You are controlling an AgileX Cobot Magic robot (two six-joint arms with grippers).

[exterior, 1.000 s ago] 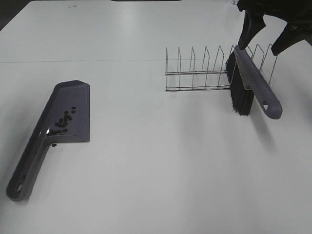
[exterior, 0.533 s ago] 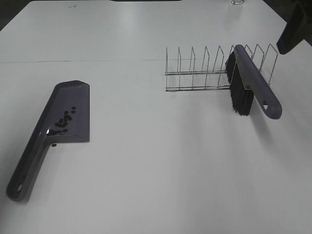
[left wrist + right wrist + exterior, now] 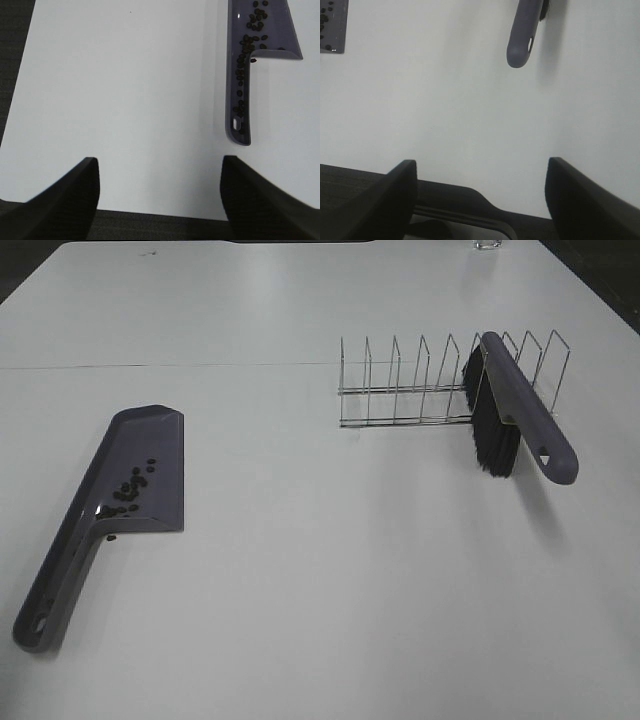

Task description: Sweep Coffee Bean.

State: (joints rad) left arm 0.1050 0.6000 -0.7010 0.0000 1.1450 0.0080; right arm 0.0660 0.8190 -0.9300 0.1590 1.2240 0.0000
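The purple dustpan (image 3: 140,465) lies flat at the table's left, handle toward the front. Several coffee beans (image 3: 132,487) sit in it, and one bean (image 3: 112,537) lies on the table just outside its rear wall. In the left wrist view, beans (image 3: 252,22) also dot the pan and run along the dustpan handle (image 3: 239,100). The purple brush (image 3: 520,410) with black bristles leans in the wire rack (image 3: 420,390) at right; its handle (image 3: 522,35) shows in the right wrist view. The left gripper (image 3: 159,170) and right gripper (image 3: 481,167) are both open and empty, back near the table's front edge and outside the exterior view.
A faint seam line (image 3: 160,366) crosses the white table. Dark floor (image 3: 12,60) shows beyond the table's left edge. A corner of the dustpan (image 3: 332,25) appears in the right wrist view. A small glass (image 3: 486,244) stands at the far edge.
The right arm, above the brush a second ago, has pulled away up and to the right, out of the exterior view. Brush, rack, dustpan and beans have not moved.
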